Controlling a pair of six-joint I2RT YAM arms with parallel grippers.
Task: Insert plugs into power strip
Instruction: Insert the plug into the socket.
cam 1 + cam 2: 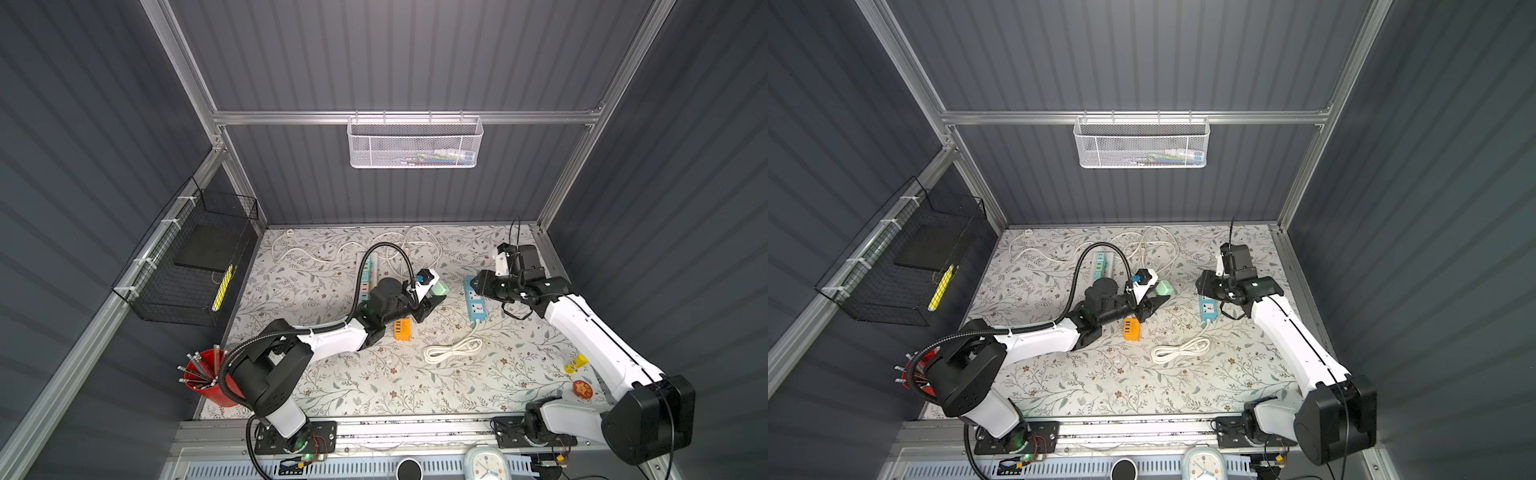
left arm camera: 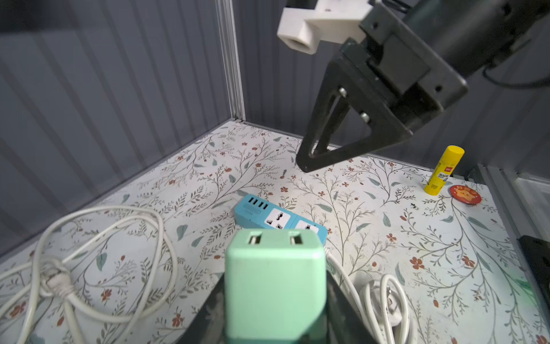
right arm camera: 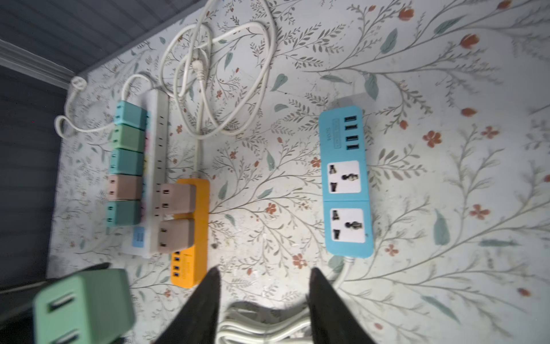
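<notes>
Pinching the mint-green plug (image 2: 273, 280) in the left gripper (image 1: 435, 296), aloft between the white power strip (image 3: 159, 143) and the blue power strip (image 3: 345, 181); spread and empty at the right gripper (image 3: 264, 271), by the blue one's USB end. Best to square it over a vacant socket (image 3: 343, 177), then press straight — no tilting. Open mat (image 1: 374, 386) around the blue strip; beware the coiled cord (image 1: 451, 350) close by.
</notes>
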